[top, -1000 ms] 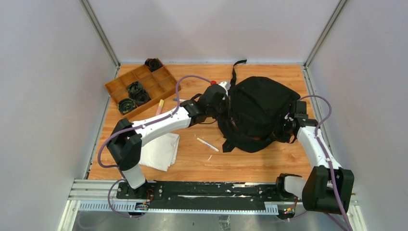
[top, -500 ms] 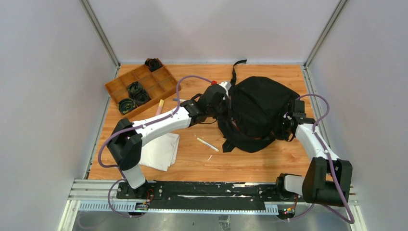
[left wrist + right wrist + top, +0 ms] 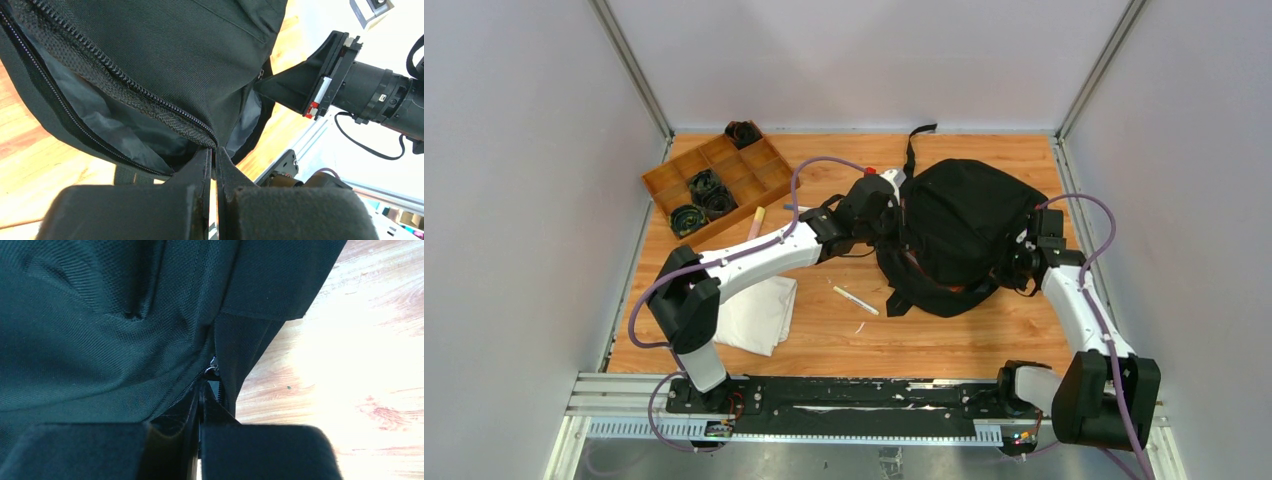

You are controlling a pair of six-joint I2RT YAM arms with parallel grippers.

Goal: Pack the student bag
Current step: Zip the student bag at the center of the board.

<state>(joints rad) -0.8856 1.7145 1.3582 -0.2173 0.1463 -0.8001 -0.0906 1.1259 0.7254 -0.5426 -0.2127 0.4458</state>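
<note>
Two grips are set on the student bag (image 3: 959, 230), which lies right of centre on the table (image 3: 944, 335), between the arms. The left gripper (image 3: 213, 156) is pressed together on the fabric where the open zipper (image 3: 125, 82) ends. The right gripper (image 3: 201, 401) is pinched on the seam at the opposite edge, just below the small metal pull (image 3: 212, 371). The left hold is best kept taut while the seam is drawn away steadily, so that the teeth are not snagged.

White arms (image 3: 754, 255); black joints (image 3: 690, 310); purple cables (image 3: 824, 160); black fingers (image 3: 150, 210)
</note>
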